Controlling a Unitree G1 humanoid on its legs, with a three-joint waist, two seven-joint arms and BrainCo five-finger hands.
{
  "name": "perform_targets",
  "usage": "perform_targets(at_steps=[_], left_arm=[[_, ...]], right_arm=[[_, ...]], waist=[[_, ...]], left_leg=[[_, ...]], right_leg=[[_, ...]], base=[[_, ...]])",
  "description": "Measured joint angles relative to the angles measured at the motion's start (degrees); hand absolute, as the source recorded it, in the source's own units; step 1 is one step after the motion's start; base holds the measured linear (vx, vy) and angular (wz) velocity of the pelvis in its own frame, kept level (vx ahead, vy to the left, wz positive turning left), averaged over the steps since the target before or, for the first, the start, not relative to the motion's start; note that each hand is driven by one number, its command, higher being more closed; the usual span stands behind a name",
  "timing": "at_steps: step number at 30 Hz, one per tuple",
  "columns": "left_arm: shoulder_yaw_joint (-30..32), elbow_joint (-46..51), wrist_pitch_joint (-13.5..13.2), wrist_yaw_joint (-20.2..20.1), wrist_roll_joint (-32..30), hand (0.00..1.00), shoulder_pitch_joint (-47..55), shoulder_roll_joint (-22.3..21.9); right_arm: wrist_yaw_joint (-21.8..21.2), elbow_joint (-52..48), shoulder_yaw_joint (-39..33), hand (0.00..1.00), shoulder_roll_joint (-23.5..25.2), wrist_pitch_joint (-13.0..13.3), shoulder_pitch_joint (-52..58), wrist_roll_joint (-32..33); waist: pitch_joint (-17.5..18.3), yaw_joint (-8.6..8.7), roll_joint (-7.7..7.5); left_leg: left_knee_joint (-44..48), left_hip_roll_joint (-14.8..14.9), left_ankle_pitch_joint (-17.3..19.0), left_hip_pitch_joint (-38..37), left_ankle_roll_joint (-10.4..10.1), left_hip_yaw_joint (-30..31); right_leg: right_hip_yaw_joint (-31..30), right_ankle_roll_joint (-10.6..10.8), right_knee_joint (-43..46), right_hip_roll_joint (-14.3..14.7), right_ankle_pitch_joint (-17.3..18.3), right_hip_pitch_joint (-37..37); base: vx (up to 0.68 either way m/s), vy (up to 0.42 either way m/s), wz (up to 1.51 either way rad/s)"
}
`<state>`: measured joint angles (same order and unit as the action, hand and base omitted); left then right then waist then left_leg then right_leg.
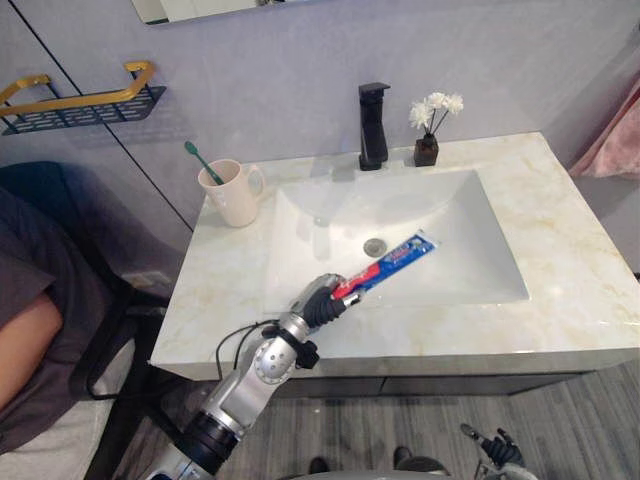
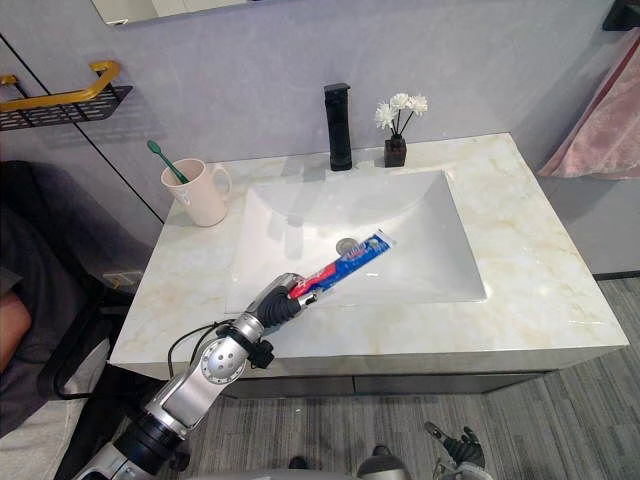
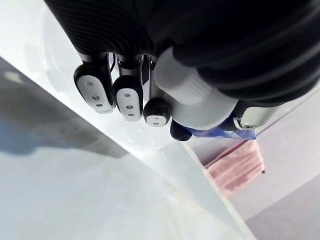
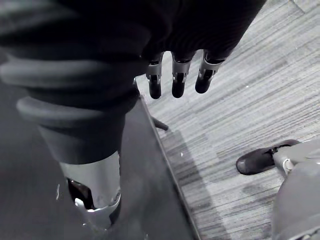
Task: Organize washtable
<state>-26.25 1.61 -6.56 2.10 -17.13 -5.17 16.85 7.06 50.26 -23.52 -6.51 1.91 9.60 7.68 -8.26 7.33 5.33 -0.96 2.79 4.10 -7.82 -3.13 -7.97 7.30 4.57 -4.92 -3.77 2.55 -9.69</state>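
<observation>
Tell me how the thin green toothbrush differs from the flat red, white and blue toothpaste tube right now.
The green toothbrush is thin and one colour; the red, white and blue toothpaste tube is flat and broader. The toothbrush leans in the cream mug on the marble counter; the tube slants above the white sink basin. No hand holds the toothbrush; the left hand grips the tube's end. Both are elongated.

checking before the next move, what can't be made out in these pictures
Toothpaste tube: lower end hidden inside left hand, eye views.
Toothbrush: lower part hidden in mug, eye views.
Pink towel: cut off by eye views' right edge.
</observation>
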Motion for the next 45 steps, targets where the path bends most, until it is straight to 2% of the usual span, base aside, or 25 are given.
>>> perform_targets(at_steps=[2,5,10,13,16,20,23,25,27,29,31,32,35,36,37,40,45], left_arm=[[0.88,2.64,0.04,0.50,2.20,1.00,1.64,-0.48],[4.82,6.66,0.09,1.08,5.94,1.00,5.30,-3.85],[9.82,10.51,0.08,2.09,12.17,1.00,6.69,-7.19],[12.26,12.99,0.07,3.05,13.77,1.00,7.21,-8.98],[15.15,15.22,-0.14,3.84,14.41,1.00,9.35,-10.04],[19.08,16.48,-0.19,4.78,15.52,1.00,11.96,-10.01],[19.67,16.98,-0.19,5.55,16.27,1.00,12.91,-10.01],[19.61,18.69,-0.20,5.39,16.94,1.00,13.31,-10.07],[19.57,20.76,-0.36,5.17,17.89,1.00,13.30,-10.08],[19.49,21.64,-1.16,4.22,18.91,1.00,13.26,-10.07],[18.73,21.66,-1.28,4.02,19.33,1.00,13.26,-10.04],[18.41,21.66,-1.28,4.03,19.35,1.00,13.23,-10.00],[16.29,21.65,-1.28,4.03,19.45,1.00,13.21,-9.97],[16.00,21.65,-1.28,4.06,19.45,1.00,13.20,-9.97],[15.31,21.65,-1.28,4.18,19.45,1.00,13.19,-9.96],[14.85,21.65,-1.28,4.43,19.33,1.00,13.18,-9.93],[12.44,21.65,-1.25,4.60,19.18,1.00,12.75,-9.66]], right_arm=[[0.60,-0.05,-2.19,0.00,0.07,-0.01,0.25,1.34],[1.79,-3.60,-8.64,0.00,0.82,-0.09,1.38,2.83],[6.12,-17.65,-21.25,0.00,1.48,-0.04,2.20,5.82],[9.73,-25.91,-25.13,0.00,1.57,0.11,1.95,6.01],[12.47,-35.74,-28.33,0.00,1.56,0.30,0.81,6.26],[16.18,-51.51,-30.01,0.00,0.34,2.73,-2.57,6.19],[16.36,-57.44,-29.21,0.00,-2.15,4.65,-5.05,6.35],[13.91,-62.09,-25.53,0.00,-5.22,8.98,-6.81,10.66],[11.34,-65.42,-19.78,0.00,-7.72,11.30,-9.04,13.92],[8.02,-68.02,-13.62,0.00,-9.91,12.68,-11.27,16.17],[3.26,-70.74,-3.15,0.00,-11.92,13.17,-13.99,19.06],[2.42,-71.31,-0.59,0.00,-12.10,13.18,-14.46,19.56],[-2.68,-72.08,12.99,0.00,-12.11,12.40,-16.53,22.32],[-3.51,-72.08,15.17,0.00,-12.09,12.12,-16.82,22.86],[-5.27,-72.06,19.11,0.00,-12.04,11.09,-17.23,23.57],[-8.50,-71.88,26.75,0.00,-11.27,9.26,-18.20,25.57],[-10.82,-69.57,35.73,0.00,-7.15,7.22,-18.53,30.65]], waist=[[0.03,-0.26,0.03],[1.10,-0.66,0.25],[1.71,-1.13,-0.22],[2.24,-1.24,-1.19],[2.72,-1.26,-1.97],[3.13,-1.71,-2.60],[3.24,-1.68,-2.84],[3.56,-1.70,-3.33],[4.24,-1.71,-3.72],[4.41,-1.87,-4.24],[4.70,-2.46,-4.56],[4.72,-2.76,-4.59],[4.73,-4.33,-4.59],[4.73,-4.65,-4.58],[4.74,-5.16,-4.58],[4.73,-5.41,-4.58],[4.73,-5.67,-4.58]], left_leg=[[-0.04,0.02,0.03,0.10,0.02,-0.14],[-0.12,0.24,0.22,1.26,0.31,-0.90],[-0.08,0.60,0.22,1.15,0.32,-2.39],[-0.06,0.85,0.23,1.16,0.32,-2.54],[-0.06,1.05,0.25,1.09,0.35,-2.60],[-0.01,1.27,0.41,1.16,0.30,-3.30],[-0.01,1.20,0.42,1.30,0.32,-3.53],[-0.01,1.15,0.49,1.43,0.42,-3.59],[-0.01,1.19,0.49,2.02,0.42,-3.66],[0.03,1.25,0.47,2.34,0.44,-3.65],[0.14,1.20,0.46,2.37,0.45,-3.35],[0.14,1.18,0.46,2.37,0.45,-3.27],[0.14,1.04,0.44,2.31,0.47,-2.47],[0.14,1.01,0.44,2.29,0.48,-2.28],[0.14,0.93,0.42,2.31,0.50,-1.59],[0.11,0.59,0.30,2.32,0.66,-0.50],[-0.23,0.17,0.06,2.34,0.97,0.07]], right_leg=[[-0.12,-0.06,0.03,0.05,-0.04,0.29],[-1.21,-0.49,0.15,0.38,-0.32,2.12],[-2.72,-0.63,0.89,0.70,-0.42,2.83],[-2.83,-0.68,0.93,0.92,-0.45,2.91],[-2.92,-0.69,0.93,1.15,-0.46,3.03],[-3.87,-0.86,0.89,1.73,-0.71,3.72],[-4.21,-0.69,0.79,1.75,-0.88,4.02],[-4.31,-0.70,0.79,1.75,-0.91,4.20],[-4.39,-0.87,0.80,1.73,-1.14,4.82],[-4.27,-0.91,0.79,1.62,-1.46,4.84],[-3.72,-0.86,0.81,1.46,-1.52,4.66],[-3.48,-0.85,0.81,1.42,-1.52,4.62],[-2.07,-0.85,0.80,1.19,-1.52,4.10],[-1.79,-0.85,0.80,1.16,-1.52,3.98],[-0.83,-0.85,0.81,1.09,-1.52,3.72],[0.63,-0.85,0.80,0.78,-1.51,3.19],[2.01,-0.85,0.78,0.42,-1.51,3.03]], base=[[-0.03,-0.021,-0.07],[-0.01,-0.021,-0.15],[0.01,-0.018,-0.16],[-0.02,-0.029,-0.06],[-0.02,-0.008,-0.01],[-0.05,-0.031,-0.11],[-0.02,-0.011,-0.07],[0.00,0.000,0.00],[0.00,-0.008,-0.04],[0.01,-0.002,-0.02],[0.01,0.005,0.07],[0.00,0.000,0.10],[-0.01,-0.003,0.15],[-0.01,-0.004,0.21],[-0.01,-0.005,0.22],[-0.01,0.000,0.22],[-0.02,0.002,0.08]])
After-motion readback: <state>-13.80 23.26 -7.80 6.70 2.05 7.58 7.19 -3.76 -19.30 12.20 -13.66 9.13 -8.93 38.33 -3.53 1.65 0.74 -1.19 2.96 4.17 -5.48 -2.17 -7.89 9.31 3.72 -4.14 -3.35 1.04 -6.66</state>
